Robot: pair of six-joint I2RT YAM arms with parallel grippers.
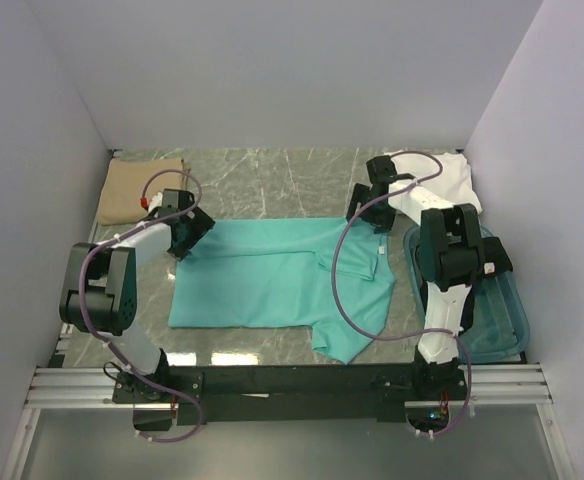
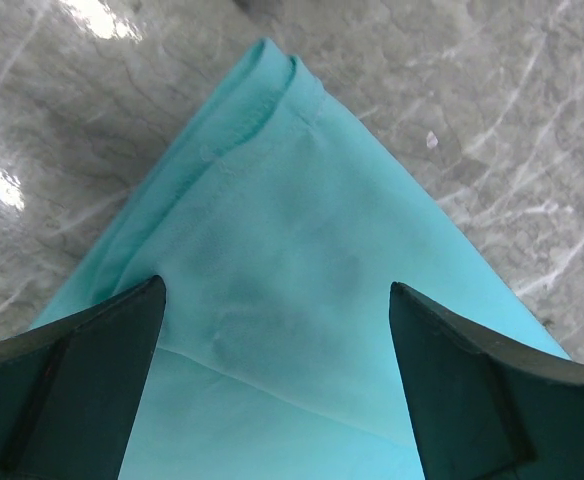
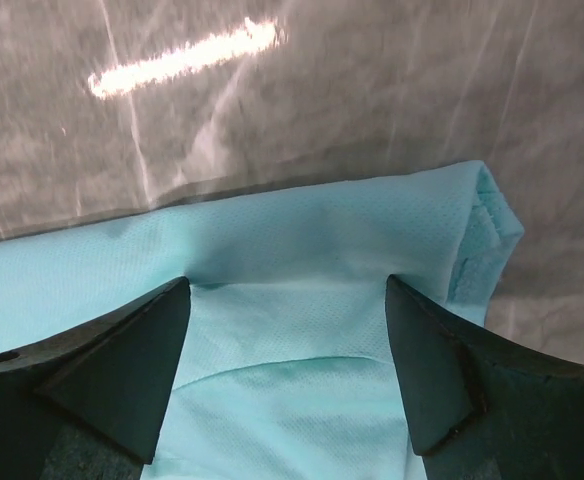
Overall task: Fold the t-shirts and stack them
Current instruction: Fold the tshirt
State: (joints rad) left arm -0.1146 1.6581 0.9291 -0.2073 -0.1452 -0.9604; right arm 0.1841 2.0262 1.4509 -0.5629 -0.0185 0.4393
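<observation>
A teal t-shirt [image 1: 272,275] lies spread across the middle of the table, partly folded, one sleeve hanging toward the front. My left gripper [image 1: 194,240] is open over its far left corner [image 2: 272,230], a finger on each side. My right gripper [image 1: 367,215] is open over its far right corner [image 3: 322,270], fingertips pressing on the cloth. A folded tan t-shirt [image 1: 142,188] lies at the back left. A white t-shirt [image 1: 450,180] lies at the back right, partly behind my right arm. Dark grey shirts show in the tub at the right.
A blue-green plastic tub [image 1: 502,310] stands at the right front beside my right arm. White walls close in the table on three sides. The marble tabletop [image 1: 272,175] shows behind the teal shirt.
</observation>
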